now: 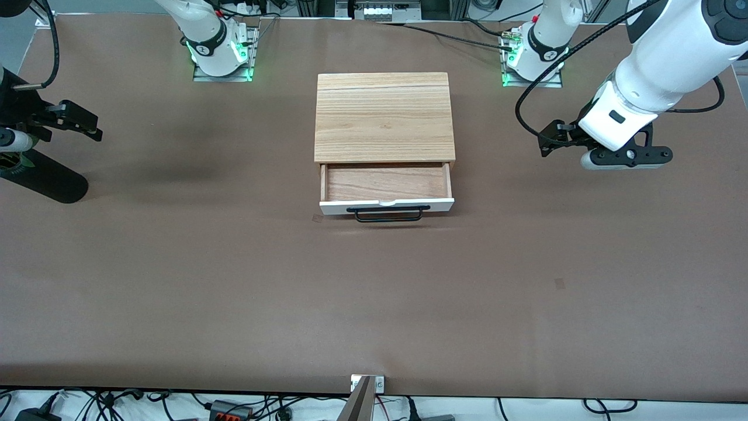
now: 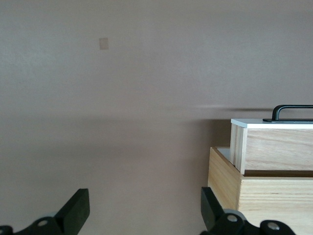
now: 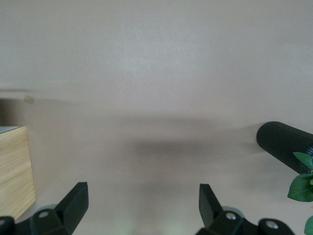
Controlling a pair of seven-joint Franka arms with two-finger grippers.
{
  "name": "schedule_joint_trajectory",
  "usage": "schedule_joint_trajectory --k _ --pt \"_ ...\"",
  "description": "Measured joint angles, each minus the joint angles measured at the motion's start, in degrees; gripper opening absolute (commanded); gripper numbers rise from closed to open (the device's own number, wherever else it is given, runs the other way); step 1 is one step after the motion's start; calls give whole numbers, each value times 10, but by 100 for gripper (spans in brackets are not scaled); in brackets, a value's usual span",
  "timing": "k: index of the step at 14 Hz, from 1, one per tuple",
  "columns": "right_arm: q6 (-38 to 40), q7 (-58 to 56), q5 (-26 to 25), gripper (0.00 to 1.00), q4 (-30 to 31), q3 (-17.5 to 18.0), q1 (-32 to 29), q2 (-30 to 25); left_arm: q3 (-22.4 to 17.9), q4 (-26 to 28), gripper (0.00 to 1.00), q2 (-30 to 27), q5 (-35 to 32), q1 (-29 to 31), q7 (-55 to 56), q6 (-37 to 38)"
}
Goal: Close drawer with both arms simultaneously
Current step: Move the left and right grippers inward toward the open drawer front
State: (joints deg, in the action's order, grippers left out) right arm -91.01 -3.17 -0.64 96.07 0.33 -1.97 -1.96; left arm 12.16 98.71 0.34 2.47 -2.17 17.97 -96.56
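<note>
The oak-topped box stands mid-table. Its drawer is pulled out toward the front camera, with the white front panel and black wire handle nearest to that camera. The drawer tray looks empty. My left gripper hangs over the table toward the left arm's end, apart from the box. In the left wrist view it is open and empty, with the box, the drawer and the handle beside it. My right gripper is over the right arm's end, also open and empty.
A black cylinder with green leaves stands by the right gripper. The box corner shows in the right wrist view. Small tape patches mark the brown table.
</note>
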Motion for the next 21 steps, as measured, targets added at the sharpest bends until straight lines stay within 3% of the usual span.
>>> schedule_joint_trajectory --k 9,14,18,21 --pt "2 0 0 100 0 1 0 0 0 -13 100 19 6 -1 0 -6" --pt "27 0 0 100 0 2 0 9 1 -56 100 80 11 -11 0 -9" --pt "67 0 10 100 1 5 20 56 2 -83 100 140 14 -36 3 -39" --pt "12 8 38 100 0 7 59 98 2 -111 100 205 19 -51 4 -57"
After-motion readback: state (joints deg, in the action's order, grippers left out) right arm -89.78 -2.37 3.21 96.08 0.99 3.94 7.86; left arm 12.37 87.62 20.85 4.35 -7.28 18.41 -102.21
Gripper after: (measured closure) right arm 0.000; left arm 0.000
